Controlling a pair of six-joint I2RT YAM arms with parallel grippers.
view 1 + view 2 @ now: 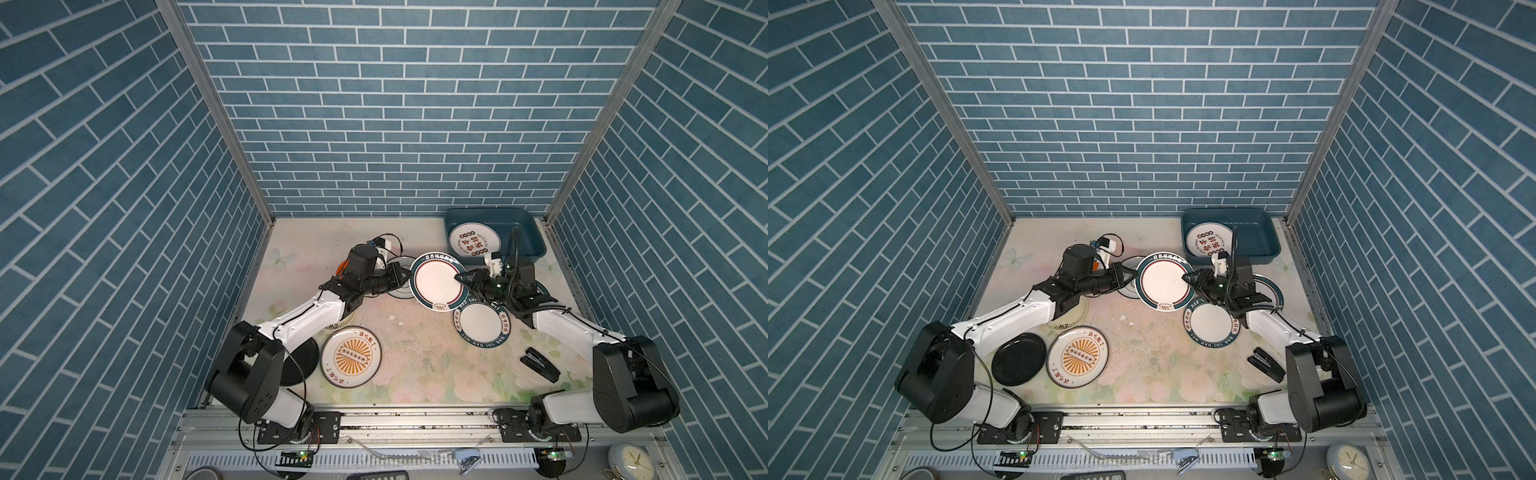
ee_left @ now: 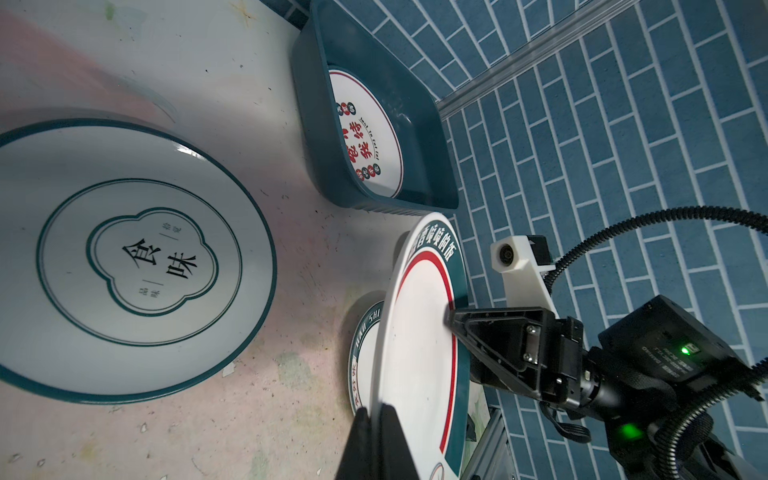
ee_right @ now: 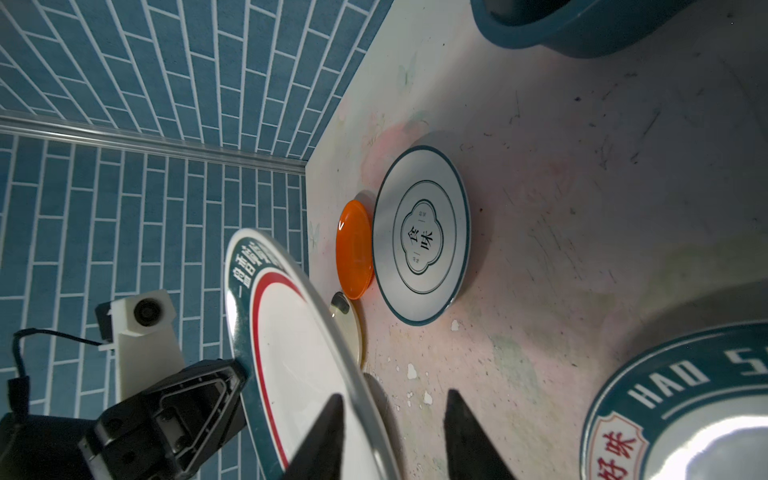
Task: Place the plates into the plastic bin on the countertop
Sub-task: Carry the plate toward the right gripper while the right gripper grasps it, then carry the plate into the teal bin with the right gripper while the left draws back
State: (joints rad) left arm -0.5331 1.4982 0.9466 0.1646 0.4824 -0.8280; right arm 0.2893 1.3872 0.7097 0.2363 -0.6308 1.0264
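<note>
Left arm reaches forward and inward, wrist level. Left gripper (image 1: 405,277) is clamped on one rim of the white round plate with teal rim and red ring (image 1: 434,282), lifted off the pale floral countertop (image 1: 415,353). Right arm mirrors it. Right gripper (image 3: 395,395) straddles the opposite rim, jaws partly apart. The dark teal plastic bin (image 1: 532,237) sits just behind.

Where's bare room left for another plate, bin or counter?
Free: the right half of the bin, beside the lettered plate; the countertop between the sunburst plate and the stapler; the back-left corner. Crowded: centre, where left hand and right hand meet at the raised plate by the HAO SHI plate.
</note>
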